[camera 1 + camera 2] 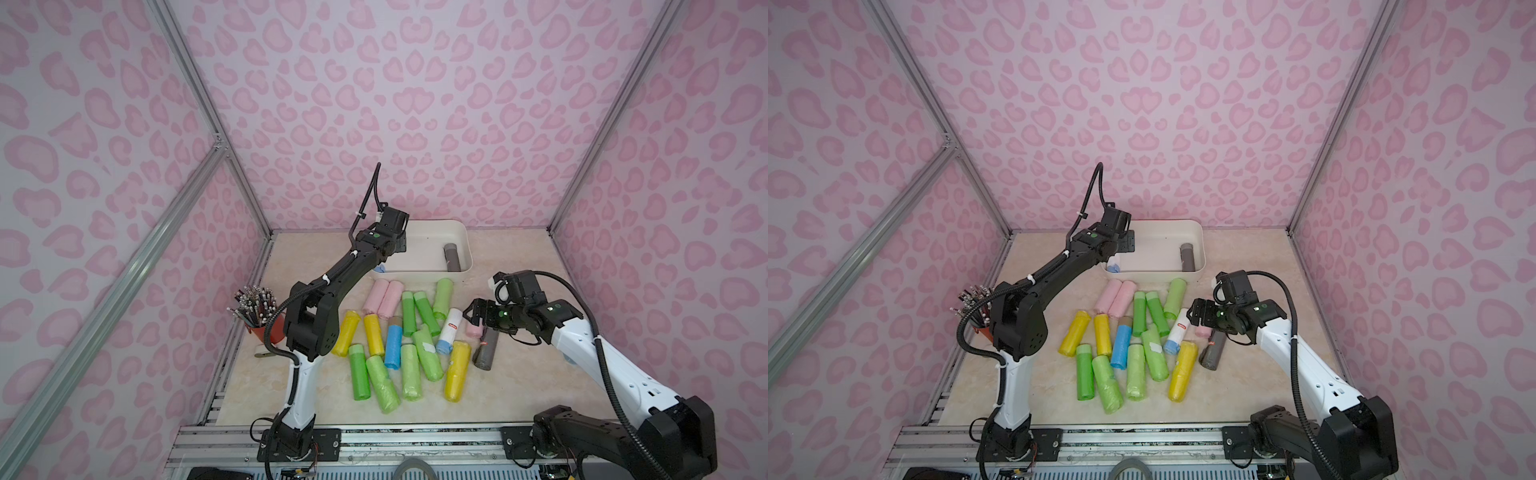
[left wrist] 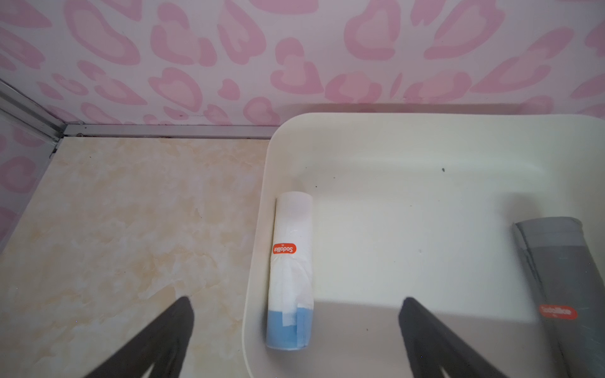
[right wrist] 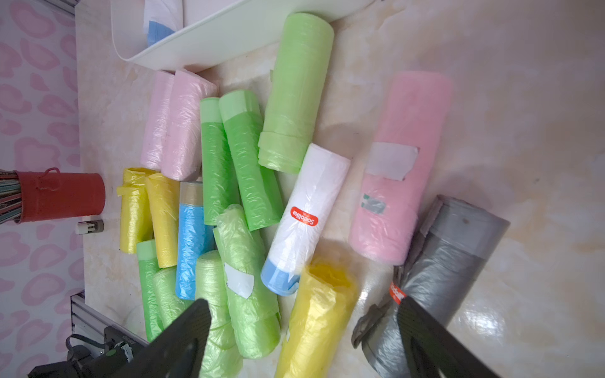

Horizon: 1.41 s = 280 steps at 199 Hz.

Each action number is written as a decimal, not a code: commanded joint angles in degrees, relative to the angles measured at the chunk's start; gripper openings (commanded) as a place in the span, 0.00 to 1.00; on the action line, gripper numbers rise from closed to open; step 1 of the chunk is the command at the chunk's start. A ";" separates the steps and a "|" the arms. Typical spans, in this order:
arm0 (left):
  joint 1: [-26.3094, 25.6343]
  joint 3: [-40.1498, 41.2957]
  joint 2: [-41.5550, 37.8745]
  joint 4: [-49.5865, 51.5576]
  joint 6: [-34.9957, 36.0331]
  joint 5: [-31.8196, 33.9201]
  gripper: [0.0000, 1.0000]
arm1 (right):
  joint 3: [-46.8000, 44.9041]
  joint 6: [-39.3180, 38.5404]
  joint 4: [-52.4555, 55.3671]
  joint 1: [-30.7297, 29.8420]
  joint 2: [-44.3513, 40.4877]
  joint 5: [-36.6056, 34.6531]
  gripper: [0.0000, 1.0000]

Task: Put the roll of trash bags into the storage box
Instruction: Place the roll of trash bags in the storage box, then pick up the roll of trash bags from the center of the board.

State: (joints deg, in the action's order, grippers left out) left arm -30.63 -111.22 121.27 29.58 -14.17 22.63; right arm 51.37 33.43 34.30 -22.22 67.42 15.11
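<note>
On the marbled tabletop [image 1: 519, 374] the light, slippery-skinned rolls [image 1: 409, 313] lie heaped before the storage box [image 1: 436, 226], likely best pinched across the middle, while the left gripper [image 2: 296, 299] over the box's end and the right gripper [image 3: 302, 301] over the heap both gape empty.

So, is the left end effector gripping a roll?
No, the left end effector is open and empty; the white-and-blue roll lies loose in the storage box.
</note>
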 commanded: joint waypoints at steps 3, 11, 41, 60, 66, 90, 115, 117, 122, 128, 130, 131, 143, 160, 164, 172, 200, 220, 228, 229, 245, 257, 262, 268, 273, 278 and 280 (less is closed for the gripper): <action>-1.80 4.02 -5.05 -3.52 -0.68 2.35 1.00 | -0.66 0.76 1.07 0.07 -0.71 -1.49 0.91; -2.49 6.79 -7.72 -5.30 -0.83 2.66 1.00 | -0.58 0.76 1.15 0.07 -0.80 -1.57 0.91; -3.89 16.46 -17.36 -11.01 -2.38 2.15 1.00 | 0.10 0.15 2.93 0.29 -0.99 -3.75 0.91; -4.64 20.96 -22.31 -11.85 -3.83 1.72 1.00 | -0.34 0.40 3.99 0.80 -0.96 -5.80 0.91; -5.05 22.58 -23.88 -11.99 -4.37 1.54 1.00 | -0.60 0.41 4.24 1.09 -0.82 -6.20 0.91; -7.70 30.74 -31.33 -13.39 -6.88 2.40 1.00 | -1.67 1.02 5.98 2.98 0.90 -6.92 0.97; -10.68 42.31 -40.25 -16.80 -10.79 2.32 1.00 | -3.02 0.76 8.75 5.12 2.46 -8.99 0.92; -10.85 42.99 -40.90 -17.07 -11.10 2.04 1.00 | -3.12 0.76 8.80 5.23 2.46 -9.02 0.91; -11.07 45.01 -42.47 -17.62 -11.96 1.25 1.00 | -3.82 1.05 8.98 5.86 2.46 -9.18 0.87; -11.35 47.23 -44.19 -18.16 -13.02 0.05 1.00 | -4.71 1.33 8.84 6.47 2.14 -9.22 0.84; -11.42 47.94 -44.74 -18.33 -13.39 -0.31 1.00 | -4.88 1.39 8.80 6.52 2.12 -9.23 0.84; -11.44 48.25 -44.99 -18.42 -13.54 -0.53 1.00 | -5.06 1.47 8.74 6.59 2.02 -9.23 0.84; -11.71 52.70 -47.76 -20.89 -14.82 -3.92 1.00 | -7.07 2.35 7.62 7.22 0.97 -9.08 0.82; -12.62 59.08 -50.91 -26.68 -15.58 -9.30 1.00 | -8.98 3.37 6.13 7.45 0.21 -8.58 0.77; -12.80 60.24 -51.38 -27.63 -15.98 -10.06 1.00 | -9.21 3.39 5.94 7.45 0.30 -8.39 0.77; -13.09 62.14 -51.95 -29.51 -16.47 -12.01 1.00 | -9.46 3.40 5.66 7.45 0.62 -7.86 0.76; -13.49 65.46 -52.19 -32.69 -18.23 -15.11 1.00 | -10.46 4.02 3.40 7.45 2.56 -4.24 0.77; -13.86 67.10 -52.36 -35.15 -18.85 -15.21 1.00 | -11.80 5.40 -0.19 7.45 3.85 -1.03 0.76; -13.88 67.40 -52.30 -36.00 -18.97 -15.33 1.00 | -12.14 5.63 -1.43 7.37 4.48 -0.01 0.76; -13.91 67.47 -52.29 -36.09 -18.97 -15.33 1.00 | -12.11 5.65 -1.52 7.37 4.61 0.08 0.76; -14.00 67.29 -51.83 -36.44 -18.80 -14.95 1.00 | -11.63 5.59 -1.96 6.95 7.01 0.12 0.76; -14.10 67.17 -51.54 -36.59 -18.77 -14.36 1.00 | -11.38 5.74 -2.34 6.66 7.80 -0.25 0.76; -14.10 67.26 -51.56 -36.82 -18.78 -14.01 1.00 | -11.44 5.83 -2.66 6.51 7.95 -0.47 0.75; -14.12 67.56 -51.66 -37.32 -18.87 -13.70 1.00 | -11.55 6.09 -2.91 6.40 8.10 -0.88 0.75; -14.19 67.77 -51.75 -37.67 -18.96 -13.59 1.00 | -11.57 6.28 -3.07 6.32 8.23 -1.36 0.75; -14.19 67.95 -51.88 -38.00 -19.03 -13.58 1.00 | -11.56 6.38 -3.04 6.24 8.43 -1.92 0.74; -14.19 67.97 -51.92 -38.02 -19.04 -13.51 1.00 | -11.58 6.38 -3.02 6.23 8.47 -2.21 0.73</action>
State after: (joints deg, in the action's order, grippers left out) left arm -44.73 -43.75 69.54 -4.49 -32.73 7.94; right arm 39.86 38.72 32.84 -15.64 75.11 13.91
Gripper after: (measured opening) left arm 0.998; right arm 0.748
